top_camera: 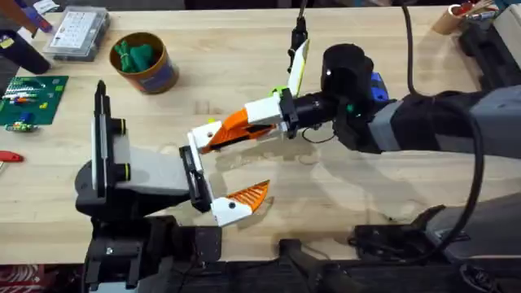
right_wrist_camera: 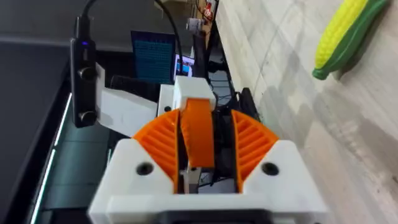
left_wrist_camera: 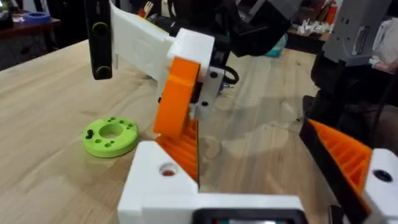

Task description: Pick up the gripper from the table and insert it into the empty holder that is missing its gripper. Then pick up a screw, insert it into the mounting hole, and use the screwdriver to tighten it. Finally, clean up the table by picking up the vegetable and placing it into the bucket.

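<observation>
Spare gripper part clamped in mid-air, bucket already holding greens

Over at the table's far left corner sits a clear compartment box (top_camera: 77, 31); just in from it, the bucket (top_camera: 155, 77) holds green vegetables (top_camera: 134, 55). Moving along the near edge, the left gripper (top_camera: 230, 169) has its jaws spread wide, nothing between them, a green disc (left_wrist_camera: 111, 135) lying on the table just beside it. At the middle, raised off the table, the orange-and-white gripper part (top_camera: 236, 126) is squeezed tight between the orange pads (right_wrist_camera: 249, 140) of the right gripper (top_camera: 286, 112), its tip right at the left gripper. A corn cob (right_wrist_camera: 345, 34) lies on the table beyond, towards the far edge.
</observation>
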